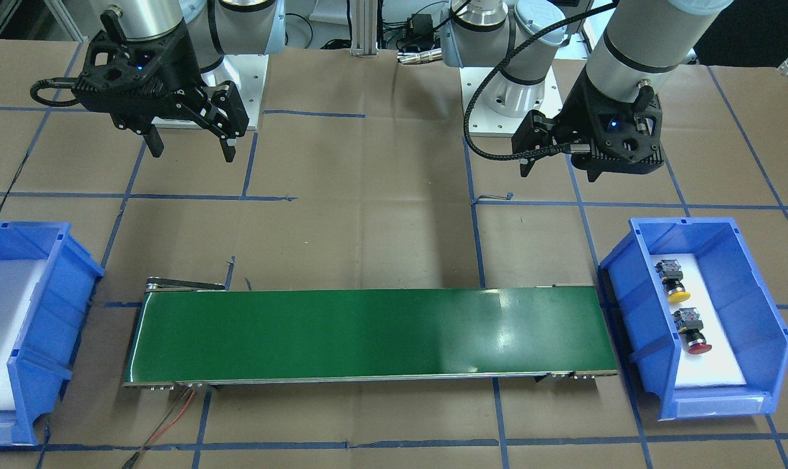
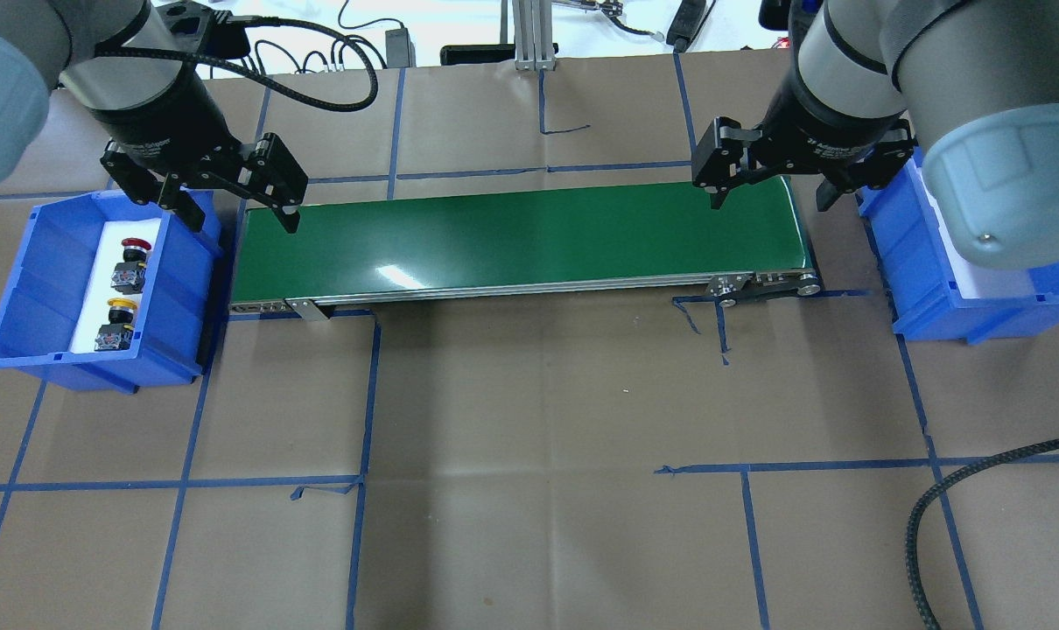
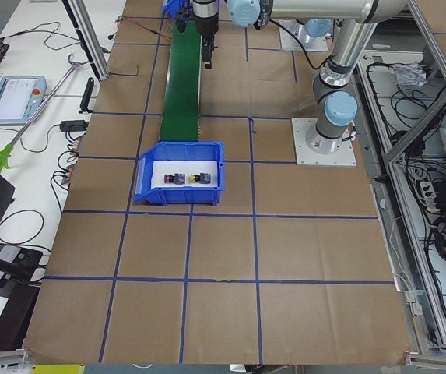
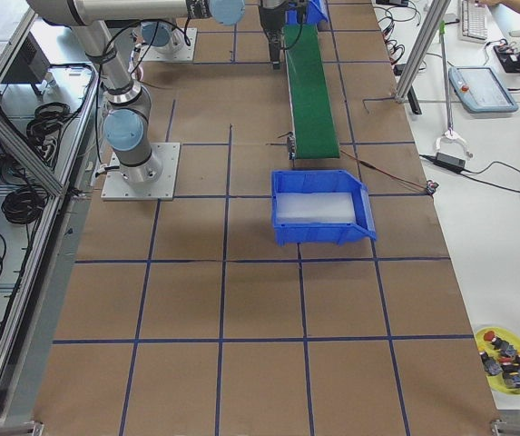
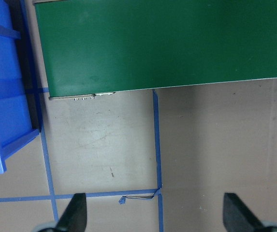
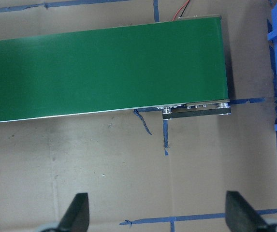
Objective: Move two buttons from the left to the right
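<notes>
Now | taped brown table (image 2: 529, 394) | green conveyor (image 2: 512, 241) | left end effector (image 2: 241, 219) apart | right end effector (image 2: 769, 202) apart

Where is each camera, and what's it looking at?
Front: across table, facing robot; left claw, right claw.
Overhead: behind robot, looking down; both arms.
Left side: table's end by button bin; left arm's base.
Right side: opposite end; right arm's base.
Left wrist: straight down at belt; own fingertips.
Right wrist: same, belt's other end.
Shared: all show the belt.
</notes>
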You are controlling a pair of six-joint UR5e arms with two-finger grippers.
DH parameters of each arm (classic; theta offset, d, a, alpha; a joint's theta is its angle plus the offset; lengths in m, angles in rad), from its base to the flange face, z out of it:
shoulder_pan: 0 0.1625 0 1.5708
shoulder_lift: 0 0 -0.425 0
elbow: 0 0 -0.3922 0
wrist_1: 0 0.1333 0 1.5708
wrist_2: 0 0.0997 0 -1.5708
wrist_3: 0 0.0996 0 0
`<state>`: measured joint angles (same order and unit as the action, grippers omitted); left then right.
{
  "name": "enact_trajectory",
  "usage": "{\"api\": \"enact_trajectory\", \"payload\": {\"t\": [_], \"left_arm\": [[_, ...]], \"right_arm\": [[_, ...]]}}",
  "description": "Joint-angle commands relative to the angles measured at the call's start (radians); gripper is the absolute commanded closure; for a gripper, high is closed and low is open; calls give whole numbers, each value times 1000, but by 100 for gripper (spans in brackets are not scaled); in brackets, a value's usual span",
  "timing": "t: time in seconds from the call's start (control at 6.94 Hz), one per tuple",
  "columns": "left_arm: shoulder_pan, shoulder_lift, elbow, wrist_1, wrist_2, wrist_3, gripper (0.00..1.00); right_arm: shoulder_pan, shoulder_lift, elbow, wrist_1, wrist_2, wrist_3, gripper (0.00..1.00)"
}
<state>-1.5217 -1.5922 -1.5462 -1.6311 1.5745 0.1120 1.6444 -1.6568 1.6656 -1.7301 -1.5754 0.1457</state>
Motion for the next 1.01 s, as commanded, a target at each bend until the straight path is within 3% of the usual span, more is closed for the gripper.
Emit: {"api": "enact_trajectory", "payload": {"t": [0.0,0.86], "left_arm": [[0,1,0,-1,-1,0,0],[0,8,-3,0,2,11,0]], "right_arm": [[0,-1,-4,4,0,0,0],[0,-1,-3,4,2,3,0]]}}
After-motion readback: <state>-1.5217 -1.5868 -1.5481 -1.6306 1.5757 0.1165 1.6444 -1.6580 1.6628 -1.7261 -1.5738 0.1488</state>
